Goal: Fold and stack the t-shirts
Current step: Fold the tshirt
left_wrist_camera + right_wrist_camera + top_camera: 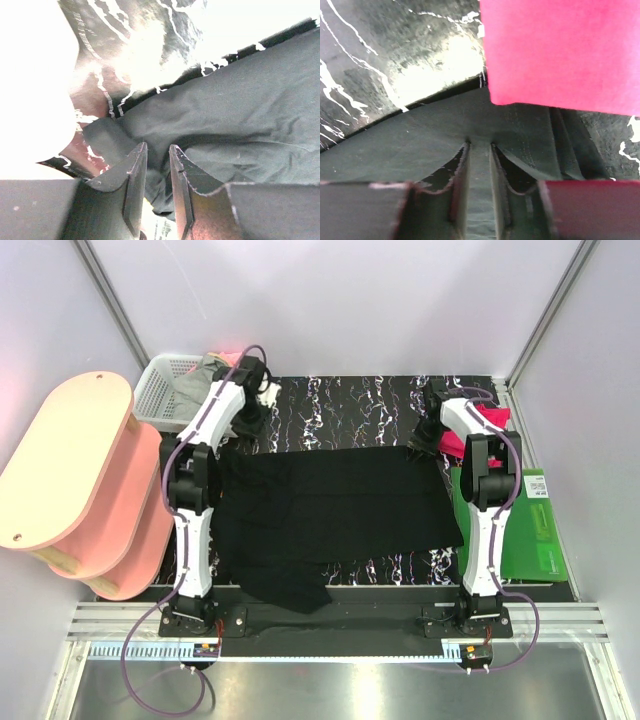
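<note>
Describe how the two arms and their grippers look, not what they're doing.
The left arm and right arm have white shell links joined by black joints, on black bases. A purple cable runs along each arm and loops out near its base. The left gripper and right gripper have dark, wedge-shaped fingers with rough, jagged edges. No markings are readable.

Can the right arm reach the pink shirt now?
Probably not yet: the right fingers are still opening just over the black t-shirt. The pink t-shirt lies uncovered right beside them, so likely yes once they are open.
</note>
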